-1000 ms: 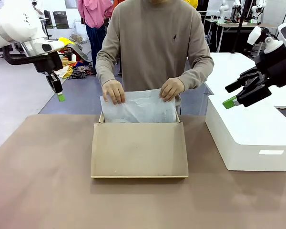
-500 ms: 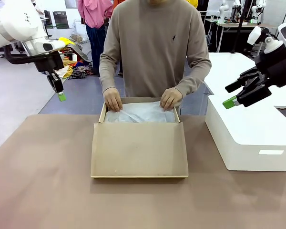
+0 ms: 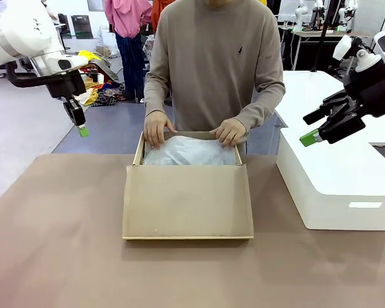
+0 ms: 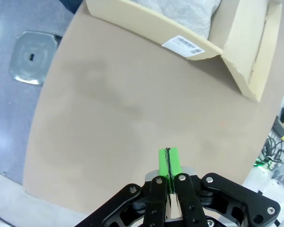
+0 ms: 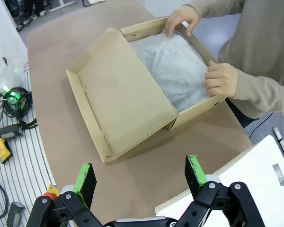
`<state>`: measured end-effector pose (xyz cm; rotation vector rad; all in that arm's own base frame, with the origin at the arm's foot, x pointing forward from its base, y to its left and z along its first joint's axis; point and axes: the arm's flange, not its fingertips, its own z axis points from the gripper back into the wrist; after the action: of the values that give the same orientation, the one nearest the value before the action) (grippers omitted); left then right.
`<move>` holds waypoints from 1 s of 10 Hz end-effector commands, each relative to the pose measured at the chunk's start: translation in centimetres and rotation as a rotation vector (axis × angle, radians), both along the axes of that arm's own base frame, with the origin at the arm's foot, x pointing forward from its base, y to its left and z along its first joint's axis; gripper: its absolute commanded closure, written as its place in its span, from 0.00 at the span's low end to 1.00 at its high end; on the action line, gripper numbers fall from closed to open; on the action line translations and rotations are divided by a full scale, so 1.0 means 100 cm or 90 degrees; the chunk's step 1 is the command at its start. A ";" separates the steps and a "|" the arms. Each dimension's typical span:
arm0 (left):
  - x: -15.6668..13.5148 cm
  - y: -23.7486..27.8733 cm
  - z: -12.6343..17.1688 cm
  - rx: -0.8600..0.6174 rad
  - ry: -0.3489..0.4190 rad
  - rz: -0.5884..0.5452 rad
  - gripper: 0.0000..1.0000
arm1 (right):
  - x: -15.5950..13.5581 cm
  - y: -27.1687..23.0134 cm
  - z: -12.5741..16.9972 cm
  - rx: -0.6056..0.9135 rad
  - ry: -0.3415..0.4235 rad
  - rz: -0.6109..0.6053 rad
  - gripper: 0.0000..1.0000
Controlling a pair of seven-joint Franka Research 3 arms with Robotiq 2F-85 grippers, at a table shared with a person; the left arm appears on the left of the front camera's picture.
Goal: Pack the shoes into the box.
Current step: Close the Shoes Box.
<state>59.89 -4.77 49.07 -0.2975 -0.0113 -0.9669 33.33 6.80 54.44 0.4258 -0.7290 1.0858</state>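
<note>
The brown cardboard box (image 3: 187, 200) lies mid-table with its lid flap folded open toward me. White tissue paper (image 3: 189, 152) covers its inside, and the shoes are hidden. A person's hands (image 3: 157, 127) rest on the far rim, pressing the tissue down. My left gripper (image 3: 82, 131) hangs shut and empty, high at the left, apart from the box. In the left wrist view this gripper (image 4: 168, 163) hovers over bare table, the box (image 4: 227, 33) farther off. My right gripper (image 3: 310, 127) stands open and empty above the white bin. From the right wrist, the open gripper (image 5: 141, 172) looks down at the box (image 5: 123, 94) and tissue (image 5: 173, 71).
A large white plastic bin (image 3: 333, 183) stands at the table's right side, close to the box. The brown table (image 3: 58, 244) has free room to the left and front. The person stands at the far edge.
The person has folded the raised tissue paper down into the box, and both hands have lowered to its far rim. Neither arm has moved.
</note>
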 end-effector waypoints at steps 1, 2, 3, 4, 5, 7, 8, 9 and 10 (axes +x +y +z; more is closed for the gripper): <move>0.004 0.007 -0.009 -0.026 0.022 0.017 1.00 | 0.002 0.001 0.000 0.018 -0.003 0.009 0.00; 0.003 0.014 -0.017 -0.041 0.029 0.029 1.00 | 0.002 0.001 0.000 0.018 -0.003 0.009 0.00; 0.002 0.019 -0.026 -0.064 0.042 0.038 1.00 | 0.002 0.001 0.000 0.018 -0.003 0.009 0.00; 0.001 0.022 -0.035 -0.086 0.062 0.046 1.00 | 0.002 0.001 0.000 0.018 -0.003 0.009 0.00; 0.000 0.024 -0.044 -0.114 0.089 0.048 1.00 | 0.002 0.001 0.000 0.018 -0.003 0.009 0.00; -0.006 0.024 -0.058 -0.129 0.118 0.055 1.00 | 0.002 0.001 0.000 0.018 -0.003 0.009 0.00; -0.010 0.022 -0.062 -0.144 0.131 0.059 1.00 | 0.002 0.001 0.000 0.018 -0.003 0.009 0.00; -0.014 0.018 -0.066 -0.151 0.137 0.061 1.00 | 0.002 0.001 0.000 0.018 -0.003 0.009 0.00; -0.017 0.014 -0.070 -0.141 0.138 0.065 1.00 | 0.002 0.001 0.000 0.018 -0.003 0.009 0.00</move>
<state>59.01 -3.17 42.05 -0.5850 0.0753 -0.8354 33.33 6.80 54.44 0.4258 -0.7290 1.0858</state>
